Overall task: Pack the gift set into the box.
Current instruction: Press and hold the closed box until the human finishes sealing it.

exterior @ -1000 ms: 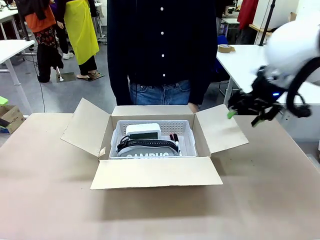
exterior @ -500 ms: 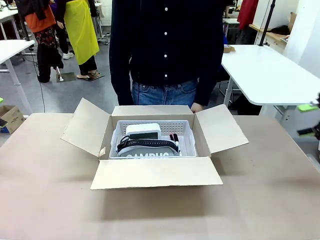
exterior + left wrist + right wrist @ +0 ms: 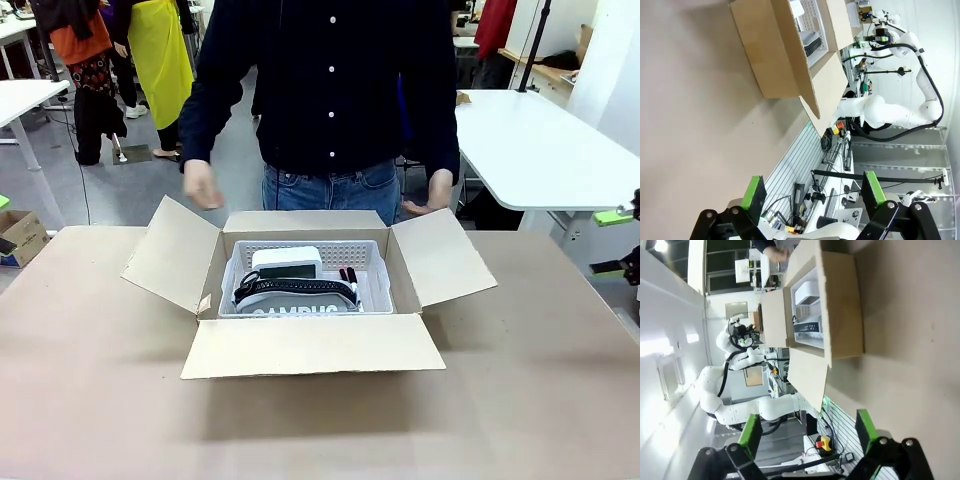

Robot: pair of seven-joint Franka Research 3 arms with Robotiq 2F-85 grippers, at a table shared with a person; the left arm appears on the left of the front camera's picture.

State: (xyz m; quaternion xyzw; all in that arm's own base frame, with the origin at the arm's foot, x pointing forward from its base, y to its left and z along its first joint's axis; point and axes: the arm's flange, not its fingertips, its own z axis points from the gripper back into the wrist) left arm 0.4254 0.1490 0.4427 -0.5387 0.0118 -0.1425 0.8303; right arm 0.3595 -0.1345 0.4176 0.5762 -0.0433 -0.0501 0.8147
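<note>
White-basket gift set [image 3: 298, 283] inside flaps-out box [image 3: 312, 346] on desk [image 3: 90, 400], right pincer [image 3: 610, 241] spread, empty, well apart at right edge, left pincer [image 3: 813, 190] spread, empty, box far ahead

A grey smooth floor [image 3: 120, 190] lies beyond the near brown matte tabletop [image 3: 90, 400]. A white rectangular table [image 3: 25, 95] stands far left, a larger white table [image 3: 540, 150] far right, evenly lit.

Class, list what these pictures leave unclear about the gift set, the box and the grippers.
- Front view: basket base and CAMPUS item lower half, hidden by the box near wall.
- Front view: right gripper, cut off by the picture's edge.
- Front view: pens, too small to count.
</note>
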